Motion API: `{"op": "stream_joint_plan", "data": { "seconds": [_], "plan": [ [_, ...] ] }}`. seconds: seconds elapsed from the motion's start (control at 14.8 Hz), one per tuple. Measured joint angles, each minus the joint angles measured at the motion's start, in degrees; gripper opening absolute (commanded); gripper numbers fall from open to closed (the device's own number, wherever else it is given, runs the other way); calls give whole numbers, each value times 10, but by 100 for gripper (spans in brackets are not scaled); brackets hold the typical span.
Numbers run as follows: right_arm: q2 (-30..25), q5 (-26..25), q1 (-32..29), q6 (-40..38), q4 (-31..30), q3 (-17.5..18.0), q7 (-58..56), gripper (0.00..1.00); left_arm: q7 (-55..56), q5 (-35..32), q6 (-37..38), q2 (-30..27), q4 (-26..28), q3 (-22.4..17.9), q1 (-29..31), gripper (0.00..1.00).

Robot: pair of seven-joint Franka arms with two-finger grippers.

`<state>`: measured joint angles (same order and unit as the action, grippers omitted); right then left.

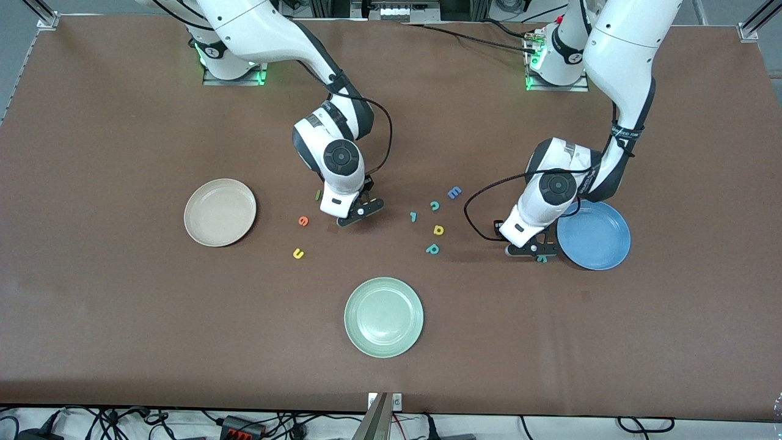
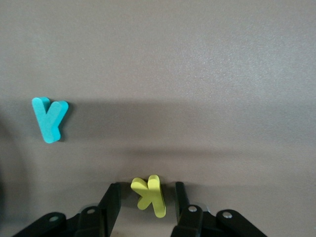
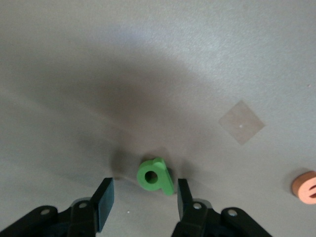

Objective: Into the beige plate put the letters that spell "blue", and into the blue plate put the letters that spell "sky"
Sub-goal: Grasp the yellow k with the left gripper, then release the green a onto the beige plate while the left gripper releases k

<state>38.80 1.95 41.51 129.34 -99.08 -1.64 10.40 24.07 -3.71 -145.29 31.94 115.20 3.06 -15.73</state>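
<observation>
My left gripper (image 1: 531,249) is down at the table beside the blue plate (image 1: 594,235). In the left wrist view it (image 2: 146,186) is open, the yellow k (image 2: 150,196) lying between its fingers with a gap on each side. The teal y (image 2: 49,118) lies close by (image 1: 542,259). My right gripper (image 1: 360,212) is low over the table's middle, open (image 3: 145,181) around the green b (image 3: 154,177) without touching it. The orange e (image 1: 303,221) (image 3: 306,186), yellow u (image 1: 298,253) and dark green l (image 1: 317,195) lie near it, toward the beige plate (image 1: 220,212).
A pale green plate (image 1: 383,316) sits nearer the front camera. Between the two grippers lie a blue m (image 1: 454,192), a teal c (image 1: 434,206), a small teal letter (image 1: 413,216), a yellow d-like letter (image 1: 438,230) and a teal p (image 1: 432,249).
</observation>
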Motion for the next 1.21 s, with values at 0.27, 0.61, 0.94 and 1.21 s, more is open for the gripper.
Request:
{"op": "stream_joint_plan", "data": {
  "seconds": [0.27,0.61,0.94,1.21],
  "plan": [
    [7,-1,0,2,9,-1,-3,60,0,0,-7,0,-2,2,-1,2],
    [12,-2,-1,3,11,-2,-3,35,-3,0,8,-3,-15,-2,7,2],
    [12,-2,-1,3,15,-2,-3,11,-100,-2,270,-27,-145,-6,55,3],
    [7,-2,-10,-2,21,-12,0,9,-231,-3,309,-32,-159,-8,141,3]
  ]
}}
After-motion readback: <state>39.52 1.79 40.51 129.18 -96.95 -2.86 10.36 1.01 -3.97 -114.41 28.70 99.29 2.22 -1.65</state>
